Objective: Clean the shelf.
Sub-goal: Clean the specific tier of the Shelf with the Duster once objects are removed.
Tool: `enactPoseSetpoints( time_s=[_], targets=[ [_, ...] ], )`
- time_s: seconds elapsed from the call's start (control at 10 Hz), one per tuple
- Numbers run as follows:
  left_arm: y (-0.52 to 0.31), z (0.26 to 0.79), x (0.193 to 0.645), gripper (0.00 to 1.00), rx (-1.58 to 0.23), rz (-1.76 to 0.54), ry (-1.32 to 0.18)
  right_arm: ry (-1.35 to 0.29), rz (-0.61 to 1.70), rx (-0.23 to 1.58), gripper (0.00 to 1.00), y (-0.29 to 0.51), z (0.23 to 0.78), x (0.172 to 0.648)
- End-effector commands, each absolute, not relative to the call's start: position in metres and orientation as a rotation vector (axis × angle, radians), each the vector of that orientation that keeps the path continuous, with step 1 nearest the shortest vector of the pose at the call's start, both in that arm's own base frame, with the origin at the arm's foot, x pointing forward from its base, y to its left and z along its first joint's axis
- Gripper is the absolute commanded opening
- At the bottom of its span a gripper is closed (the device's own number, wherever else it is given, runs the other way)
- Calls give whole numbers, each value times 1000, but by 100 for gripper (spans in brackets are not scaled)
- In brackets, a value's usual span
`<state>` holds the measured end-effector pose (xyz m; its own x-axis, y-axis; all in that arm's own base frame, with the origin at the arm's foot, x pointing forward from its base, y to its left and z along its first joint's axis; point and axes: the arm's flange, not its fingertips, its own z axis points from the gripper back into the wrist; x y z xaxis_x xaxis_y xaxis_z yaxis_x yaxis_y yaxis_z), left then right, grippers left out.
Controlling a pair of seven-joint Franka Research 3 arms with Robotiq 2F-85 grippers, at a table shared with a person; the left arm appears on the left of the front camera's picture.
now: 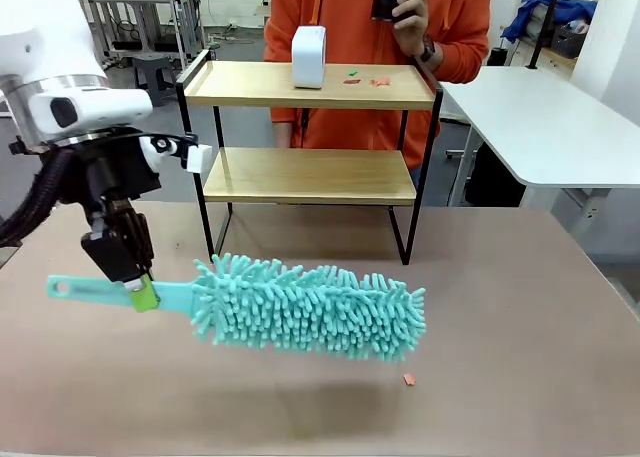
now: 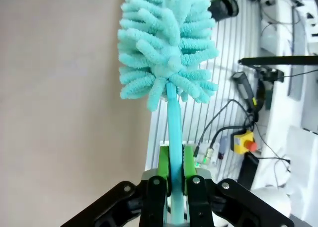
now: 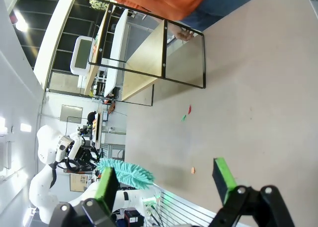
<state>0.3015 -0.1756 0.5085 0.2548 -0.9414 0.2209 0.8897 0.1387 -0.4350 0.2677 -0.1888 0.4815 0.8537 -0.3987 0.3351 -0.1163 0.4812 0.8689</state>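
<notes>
Your left gripper (image 1: pixel 140 292) is clamped on the flat handle of a turquoise microfibre duster (image 1: pixel 310 307). In the left wrist view the green pads (image 2: pixel 163 162) press on both sides of the handle. The handle's end sticks out past the gripper towards the desk's left edge. The fluffy head lies level over the near middle of the desk (image 1: pixel 520 307), and its shadow falls on the surface below it.

Your right gripper (image 3: pixel 165 177) has its fingers spread wide apart, with nothing between them, and looks down across the desk.

The shelf (image 1: pixel 310 127) stands at the middle of the desk's far edge, upright on its black legs. On the top board a small white rounded box (image 1: pixel 309 57) sits near the middle. A few red and green scraps (image 1: pixel 365 79) lie just to its right. The lower board looks bare.

One small orange scrap (image 1: pixel 409 379) lies on the desk near the front edge, below the tip of the duster's head.

A person in an orange hoodie (image 1: pixel 330 7) stands right behind the shelf, one hand (image 1: pixel 410 7) raised at the chest around a dark object.
</notes>
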Motion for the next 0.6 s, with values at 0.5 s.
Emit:
enactPoseSetpoints(
  time_s=[0.5],
  targets=[
    [85, 576, 194, 12, -768, -858, -485, -572, -164, 1075, 100, -189, 483, 271]
  ],
)
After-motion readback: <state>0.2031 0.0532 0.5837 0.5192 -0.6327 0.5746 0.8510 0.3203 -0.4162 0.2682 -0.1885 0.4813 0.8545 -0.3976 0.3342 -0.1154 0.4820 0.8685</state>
